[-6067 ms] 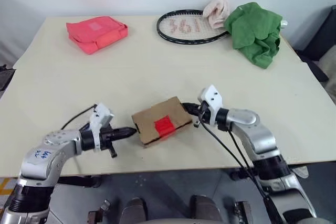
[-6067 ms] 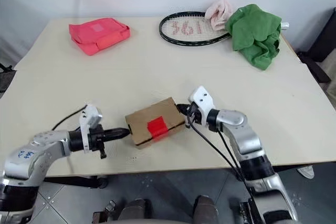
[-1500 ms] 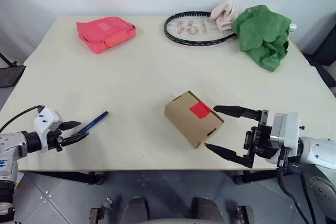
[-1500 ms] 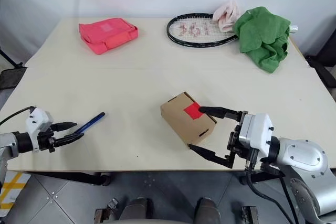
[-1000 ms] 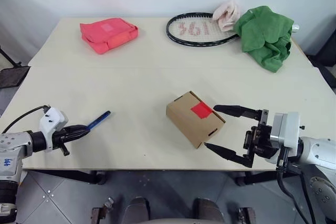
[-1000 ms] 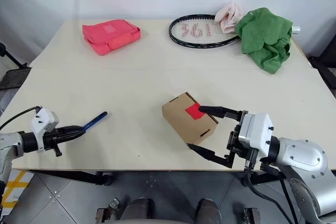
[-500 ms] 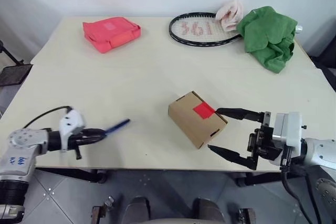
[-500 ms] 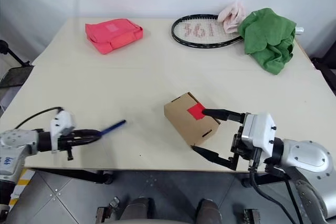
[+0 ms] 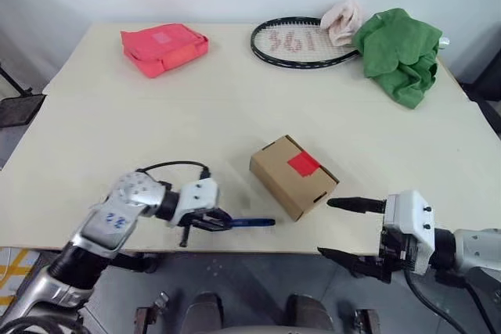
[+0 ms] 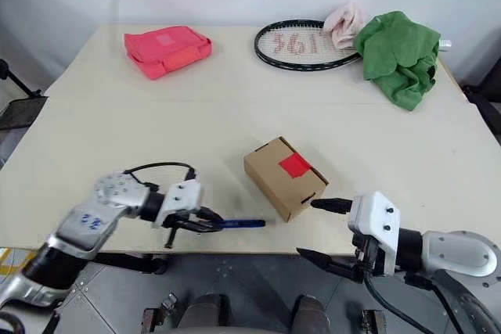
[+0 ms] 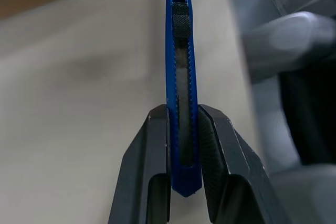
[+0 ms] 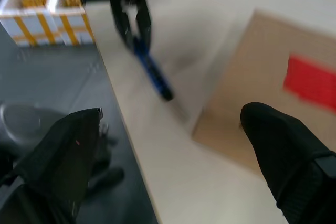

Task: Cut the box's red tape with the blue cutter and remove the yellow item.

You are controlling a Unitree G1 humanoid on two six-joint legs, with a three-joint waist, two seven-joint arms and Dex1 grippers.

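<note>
Left tool [image 9: 223, 221]: we clamp the blue cutter [image 9: 252, 222].
Right tool [image 9: 344, 229]: we hold it spread wide, empty, beside the box [image 9: 283, 171].

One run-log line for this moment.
left tool: shut on cutter | right tool: open, beside box | tape: uncut

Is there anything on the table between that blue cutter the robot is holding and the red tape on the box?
Nothing visible. The blue cutter, held in the left gripper, points toward the box across bare table. The red tape on top is uncovered.
</note>
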